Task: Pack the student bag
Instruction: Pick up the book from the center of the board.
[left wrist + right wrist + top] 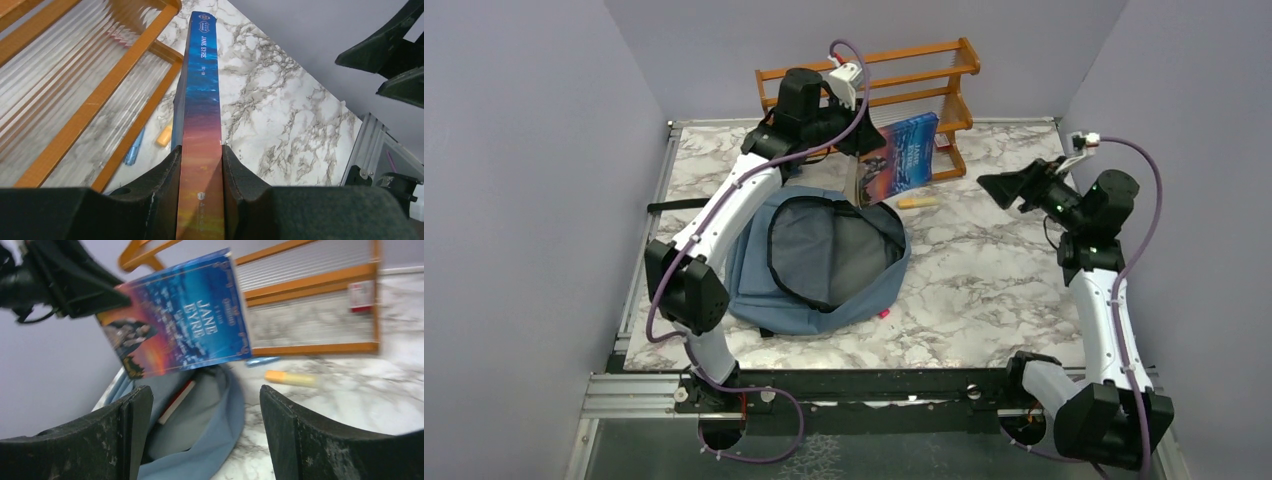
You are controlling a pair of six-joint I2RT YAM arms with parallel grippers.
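- the student bag [824, 265] lies flat on the marble table [984, 280], left of centre and in front of the left arm. its zip is undone and its mouth gapes upward.
- its long axis seems to run on a diagonal, from near-left to far-right, with the open mouth toward the far-right end. which end is the rounded top i cannot tell.
- in the right wrist view something flat with a red edge [175, 400] is already inside the bag, so packing looks partly done.
- the book [902, 157], a blue and orange "jane eyre", hangs tilted over the far rim of the mouth, not yet in. its long axis rises toward the far right and its cover faces the right arm.
- the left gripper [200, 155] is clamped on the lower part of the book's spine, a finger on each cover.
- the right gripper [999, 188] hangs well to the right, jaws wide apart and holding nothing.
- a yellow-orange stick [917, 202] and a blue pen [260, 360] lie on the table just beyond the bag, near the wooden rack [894, 75]. these are probably left to pack.
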